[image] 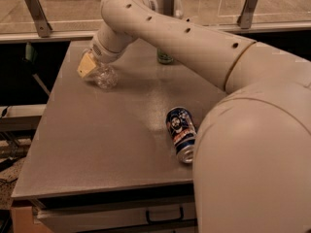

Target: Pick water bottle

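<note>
The water bottle [106, 76], small, clear and ribbed, is on the grey table [97, 140] at the far left. My gripper [88, 65], with its tan tip, is right at the bottle's left side and touches or nearly touches it. My arm reaches over the table from the right and hides the bottle's top part. I cannot tell whether the gripper holds the bottle.
A dark blue can [181, 132] lies on its side near the table's front right, next to my arm. A green can [164, 58] stands at the back, mostly hidden behind the arm. A railing with posts [36, 13] runs behind the table.
</note>
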`<state>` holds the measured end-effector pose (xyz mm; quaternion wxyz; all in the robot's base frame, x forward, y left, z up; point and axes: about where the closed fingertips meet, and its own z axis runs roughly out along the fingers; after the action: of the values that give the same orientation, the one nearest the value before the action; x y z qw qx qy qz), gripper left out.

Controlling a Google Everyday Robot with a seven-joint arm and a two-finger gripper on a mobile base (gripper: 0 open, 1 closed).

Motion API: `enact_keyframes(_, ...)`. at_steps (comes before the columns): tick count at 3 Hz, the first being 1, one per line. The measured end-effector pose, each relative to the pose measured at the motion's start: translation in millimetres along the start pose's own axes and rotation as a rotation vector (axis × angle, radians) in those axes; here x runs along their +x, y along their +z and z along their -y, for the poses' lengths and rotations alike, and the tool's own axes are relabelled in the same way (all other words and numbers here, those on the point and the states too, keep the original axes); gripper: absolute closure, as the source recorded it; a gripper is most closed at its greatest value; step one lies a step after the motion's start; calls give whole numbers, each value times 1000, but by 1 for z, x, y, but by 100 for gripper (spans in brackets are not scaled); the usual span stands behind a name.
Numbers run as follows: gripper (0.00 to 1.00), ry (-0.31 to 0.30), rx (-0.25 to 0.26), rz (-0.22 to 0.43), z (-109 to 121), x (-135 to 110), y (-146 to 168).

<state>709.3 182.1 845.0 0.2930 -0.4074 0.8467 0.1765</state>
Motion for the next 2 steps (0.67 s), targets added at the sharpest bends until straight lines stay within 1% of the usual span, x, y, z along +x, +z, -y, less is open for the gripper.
enact_keyframes(1,64,12,16,-20,-1,0,-2)
enact_keyframes(2,88,-16,5,-38,-2,-4,-14)
